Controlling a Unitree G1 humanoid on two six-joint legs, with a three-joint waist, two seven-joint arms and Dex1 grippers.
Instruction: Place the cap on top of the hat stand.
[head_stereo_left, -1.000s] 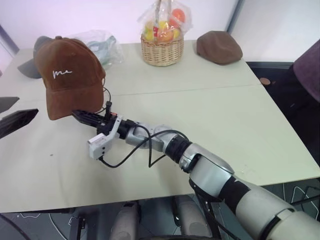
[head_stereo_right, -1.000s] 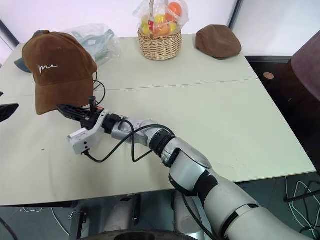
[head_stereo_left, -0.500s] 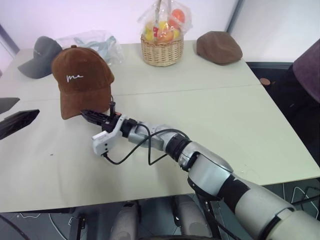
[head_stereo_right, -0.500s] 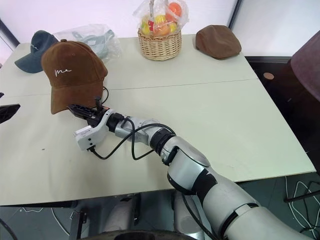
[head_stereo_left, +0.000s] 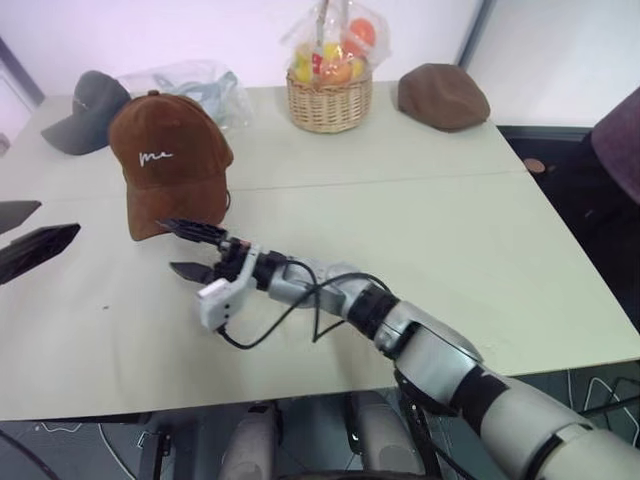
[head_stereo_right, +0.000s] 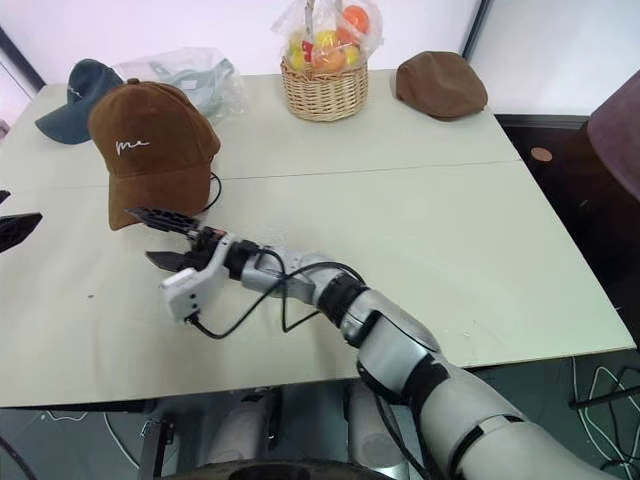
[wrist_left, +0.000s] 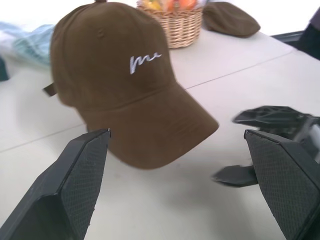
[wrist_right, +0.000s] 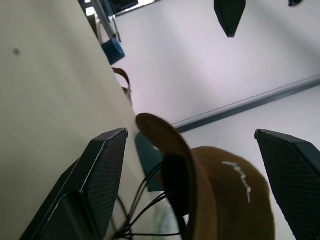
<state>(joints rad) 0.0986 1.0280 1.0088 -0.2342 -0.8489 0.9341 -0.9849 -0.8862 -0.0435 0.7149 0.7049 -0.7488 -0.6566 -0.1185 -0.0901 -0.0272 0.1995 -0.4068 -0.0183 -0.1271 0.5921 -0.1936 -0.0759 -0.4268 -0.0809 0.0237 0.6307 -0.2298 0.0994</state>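
The brown cap (head_stereo_left: 168, 160) with white script sits upright over the hat stand, brim towards me. Only a thin black wire of the hat stand (head_stereo_right: 213, 188) peeks out at the cap's right lower edge. My right gripper (head_stereo_left: 187, 249) is open just in front of and below the brim, one finger near the brim's edge and the other lower, holding nothing. The right wrist view looks up at the cap (wrist_right: 225, 200) between the spread fingers (wrist_right: 102, 175). My left gripper (head_stereo_left: 30, 235) is open at the table's left, apart from the cap (wrist_left: 125, 75).
At the back of the pale table (head_stereo_left: 450, 250) lie a dark grey cap (head_stereo_left: 85, 100), a clear plastic bag (head_stereo_left: 195, 85), a wicker basket (head_stereo_left: 328, 100) of fruit and a brown flat cap (head_stereo_left: 442, 95). A dark maroon object (head_stereo_left: 620, 130) stands past the right edge.
My right gripper, shut at the cap's brim a second ago, has opened and dropped back a little from it. The cap shifted right and now rests level on its own.
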